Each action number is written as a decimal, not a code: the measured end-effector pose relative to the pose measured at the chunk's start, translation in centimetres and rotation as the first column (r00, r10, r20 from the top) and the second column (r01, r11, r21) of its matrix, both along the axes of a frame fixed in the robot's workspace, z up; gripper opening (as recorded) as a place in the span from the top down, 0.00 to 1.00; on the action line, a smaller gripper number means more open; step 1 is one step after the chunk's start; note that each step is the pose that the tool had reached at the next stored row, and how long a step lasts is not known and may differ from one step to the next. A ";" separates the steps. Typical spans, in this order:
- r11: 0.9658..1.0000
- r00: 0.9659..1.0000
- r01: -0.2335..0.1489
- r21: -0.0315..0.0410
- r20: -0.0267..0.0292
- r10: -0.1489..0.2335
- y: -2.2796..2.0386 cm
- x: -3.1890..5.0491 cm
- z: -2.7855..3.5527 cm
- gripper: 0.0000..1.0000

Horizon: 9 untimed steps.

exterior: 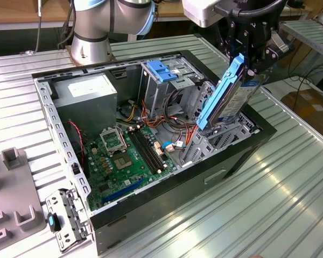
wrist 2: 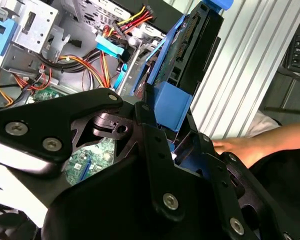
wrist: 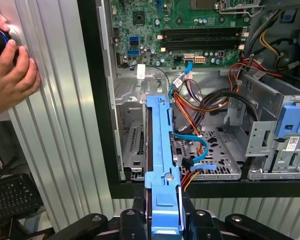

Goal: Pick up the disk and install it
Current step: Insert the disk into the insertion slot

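- The end effector [exterior: 247, 65] is clamped on the upper end of the disk [exterior: 226, 102], a flat silver-grey metal hard drive framed by bright blue plastic rails. In the first wrist view, its black fingers [wrist: 132, 220] press the rail from either side.
- The disk is off the ribbed metal table [exterior: 269, 204] and hangs steeply tilted, so the pick-up looks done.
- Its lower end points down into the open black and grey desktop computer case [exterior: 151, 226], at the grey metal drive cage [exterior: 218, 142] on the exterior view's right. I cannot tell whether it touches the cage.
- In the first wrist view the disk [wrist: 162, 165] lies along the line of the vacant perforated bay floor [wrist: 215, 160], with orange, red and blue cables [wrist: 190, 150] just beside it.
- Installing is not finished. The drive is not lying flat in the bay, and no cable appears to be plugged into it.
- The green motherboard [exterior: 124, 156] lies deeper in the case, apart from the disk.
- A person's hand [wrist: 10, 75] rests on the table beside the case, away from the drive.
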<state>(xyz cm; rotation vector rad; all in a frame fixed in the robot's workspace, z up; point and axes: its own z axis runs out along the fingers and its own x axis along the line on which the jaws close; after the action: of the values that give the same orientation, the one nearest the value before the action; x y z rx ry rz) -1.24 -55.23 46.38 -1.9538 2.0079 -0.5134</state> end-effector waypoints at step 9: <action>1.000 1.000 0.000 0.000 0.030 0.000 0.00 0.00 -0.39 0.63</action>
<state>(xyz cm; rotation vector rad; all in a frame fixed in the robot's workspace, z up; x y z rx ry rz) -1.23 -55.23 45.99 -1.9348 1.9898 -0.5392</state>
